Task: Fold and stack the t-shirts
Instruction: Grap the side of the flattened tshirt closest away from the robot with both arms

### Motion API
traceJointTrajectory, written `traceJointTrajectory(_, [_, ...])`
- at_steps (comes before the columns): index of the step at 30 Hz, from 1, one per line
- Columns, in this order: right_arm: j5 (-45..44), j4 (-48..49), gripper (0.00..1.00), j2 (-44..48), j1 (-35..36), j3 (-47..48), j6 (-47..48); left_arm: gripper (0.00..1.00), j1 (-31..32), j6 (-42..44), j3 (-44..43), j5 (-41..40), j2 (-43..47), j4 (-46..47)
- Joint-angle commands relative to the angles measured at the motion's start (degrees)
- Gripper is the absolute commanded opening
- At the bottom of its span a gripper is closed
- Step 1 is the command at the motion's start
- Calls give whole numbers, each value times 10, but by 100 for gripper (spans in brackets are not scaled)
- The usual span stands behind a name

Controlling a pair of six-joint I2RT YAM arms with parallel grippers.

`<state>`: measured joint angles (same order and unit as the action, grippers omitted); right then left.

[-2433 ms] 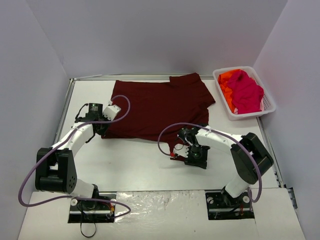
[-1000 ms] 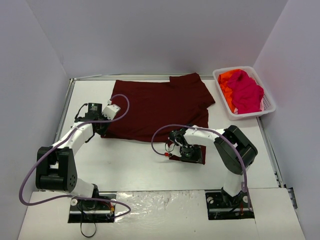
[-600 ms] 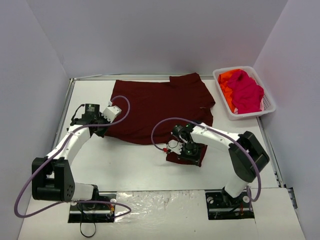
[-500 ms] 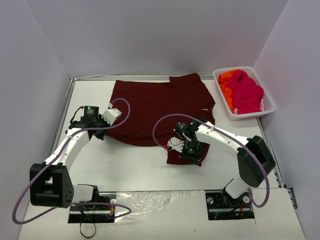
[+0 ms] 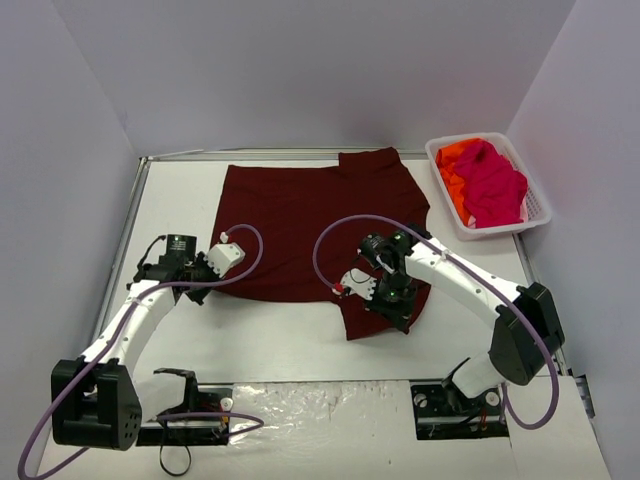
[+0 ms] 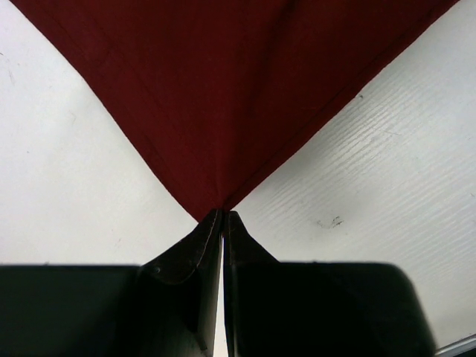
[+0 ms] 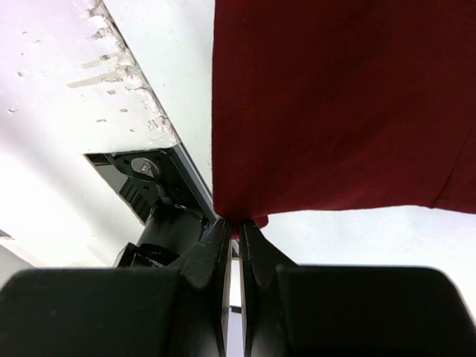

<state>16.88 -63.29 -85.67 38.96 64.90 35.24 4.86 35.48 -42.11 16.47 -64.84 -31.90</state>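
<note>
The dark maroon t-shirt [image 5: 310, 215] lies spread on the white table. My left gripper [image 5: 208, 283] is shut on its near left corner; in the left wrist view the corner [image 6: 216, 134] runs into the closed gripper [image 6: 224, 217]. My right gripper [image 5: 392, 310] is shut on the shirt's near right edge and holds it raised, so a flap [image 5: 372, 318] hangs below it. In the right wrist view the cloth [image 7: 349, 104] hangs from the gripper [image 7: 238, 225]. The pink t-shirt [image 5: 492, 185] and the orange t-shirt [image 5: 453, 172] lie crumpled in the basket.
The white lattice basket [image 5: 538, 208] stands at the back right by the wall. Grey walls close in the table on three sides. The arm bases [image 5: 185, 415] sit at the near edge, and a purple cable [image 5: 335, 240] loops over the shirt.
The left gripper has pulled the shirt's near edge toward the front. The right gripper has lifted with the cloth; the left gripper has drawn its corner nearer.
</note>
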Motion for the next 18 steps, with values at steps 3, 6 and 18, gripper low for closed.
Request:
traceJointTrajectory(3, [12,-46,0,7,-19,53,15,2,1,-1,1,-15,10,6])
traceJointTrajectory(6, [-1,-43,0,-10,-41,72,27,2,1,-12,-15,-30,-5,22])
traceJointTrajectory(18, [-44,-40,0,-142,-158,236,77,2,1,-29,-90,-70,-85,61])
